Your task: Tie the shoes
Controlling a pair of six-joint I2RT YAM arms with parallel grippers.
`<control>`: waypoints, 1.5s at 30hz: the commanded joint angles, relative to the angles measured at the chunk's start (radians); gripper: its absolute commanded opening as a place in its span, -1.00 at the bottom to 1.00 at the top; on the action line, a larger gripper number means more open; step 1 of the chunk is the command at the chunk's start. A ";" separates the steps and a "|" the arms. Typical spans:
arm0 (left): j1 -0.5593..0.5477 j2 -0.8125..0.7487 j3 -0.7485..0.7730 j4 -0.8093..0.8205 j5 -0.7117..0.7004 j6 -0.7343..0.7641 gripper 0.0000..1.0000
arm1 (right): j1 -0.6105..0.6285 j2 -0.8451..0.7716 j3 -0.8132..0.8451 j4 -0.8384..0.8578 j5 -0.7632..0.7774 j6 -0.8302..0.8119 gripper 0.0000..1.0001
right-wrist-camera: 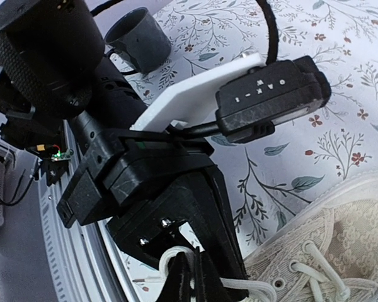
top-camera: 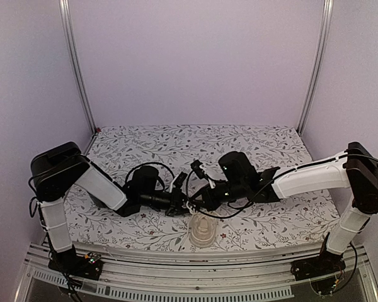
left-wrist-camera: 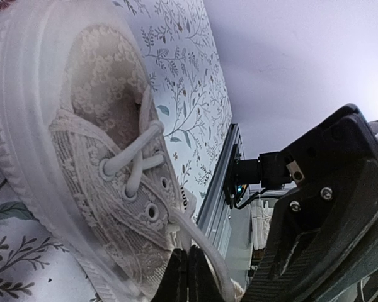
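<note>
The left claw (left-wrist-camera: pixel 188 280) has its fingers pressed together. A strand of the laces (left-wrist-camera: pixel 133 165) runs down right beside them, but whether it is pinched I cannot tell. The right claw (right-wrist-camera: pixel 189 281) faces it, tips nearly touching, with a white loop of lace lying against them. Just in front of both claws lies the cream sneaker (top-camera: pixel 201 231), near the front edge of the bench (top-camera: pixel 271 146), its laces crossed through the eyelets. Its opening shows only lacy patterned lining. Farther out a dark cup (right-wrist-camera: pixel 138 41) stands on the floral cloth; its inside is too dark to read.
</note>
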 commanded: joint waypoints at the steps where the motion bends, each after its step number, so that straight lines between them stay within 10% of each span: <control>1: 0.009 -0.034 -0.013 0.003 -0.012 0.017 -1.00 | 0.004 -0.022 -0.020 0.018 0.045 -0.002 -0.93; 45: 0.188 -0.182 -0.276 -0.115 -0.188 0.146 -1.00 | -0.300 -0.115 -0.294 -0.043 0.308 0.257 -0.96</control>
